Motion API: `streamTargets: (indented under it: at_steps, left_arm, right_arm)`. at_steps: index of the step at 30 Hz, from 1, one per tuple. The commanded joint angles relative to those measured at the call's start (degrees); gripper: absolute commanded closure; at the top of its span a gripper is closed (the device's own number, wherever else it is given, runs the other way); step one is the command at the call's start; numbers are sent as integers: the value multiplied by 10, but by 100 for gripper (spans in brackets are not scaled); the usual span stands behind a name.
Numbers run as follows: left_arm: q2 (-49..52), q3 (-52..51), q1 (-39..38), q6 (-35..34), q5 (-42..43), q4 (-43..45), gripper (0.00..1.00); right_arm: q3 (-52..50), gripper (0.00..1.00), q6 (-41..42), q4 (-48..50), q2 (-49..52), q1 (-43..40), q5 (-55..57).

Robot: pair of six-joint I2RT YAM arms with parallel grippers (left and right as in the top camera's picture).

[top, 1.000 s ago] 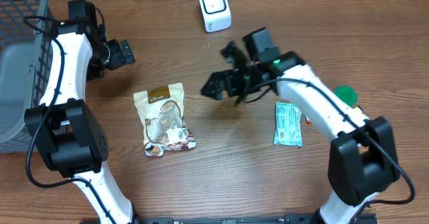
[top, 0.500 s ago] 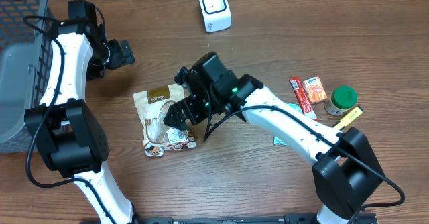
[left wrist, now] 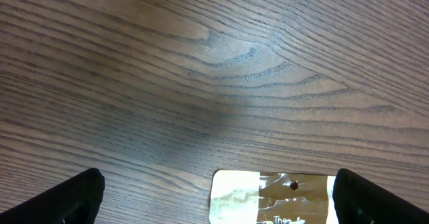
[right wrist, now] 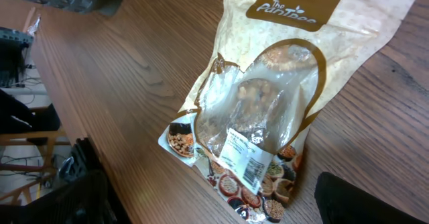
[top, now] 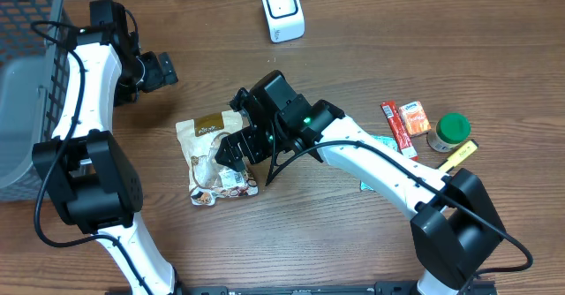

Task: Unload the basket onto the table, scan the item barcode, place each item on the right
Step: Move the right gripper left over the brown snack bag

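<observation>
While the pouch (top: 216, 158) lies flat and face up on the tabletop (top: 353, 242), left of center, the right pincer (top: 237, 145) hangs over its right edge with jaws spread wide and nothing between them. No finger touches the pouch. From the right wrist, the pouch (right wrist: 268, 110) fills the view: a brown header band, a clear window onto the snack inside, and a white sticker (right wrist: 242, 158) near the bottom, its print too small to read. That pincer's fingers (right wrist: 74, 197) blur into the lower corners.

At the far edge stands the white scanner (top: 282, 11), well apart from the pouch. The left pincer (top: 159, 70) is at the back left, beside a grey basket (top: 22, 83), jaws wide and empty over bare wood. Only the pouch's top edge (left wrist: 271, 197) shows in its wrist camera. On the right lie a green-lidded jar (top: 448, 130), an orange packet (top: 413, 117) and a red stick (top: 397, 127).
</observation>
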Motion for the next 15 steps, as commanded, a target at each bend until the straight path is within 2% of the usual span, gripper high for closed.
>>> streamTargets:
  at_steps: [1, 15]
  left_arm:
    - [-24, 11, -1, 7, -2, 1, 0]
    - [-24, 11, -1, 6, -2, 1, 0]
  right_arm:
    - [5, 0, 4, 2, 0, -5, 22]
    - [5, 0, 4, 4, 0, -6, 23]
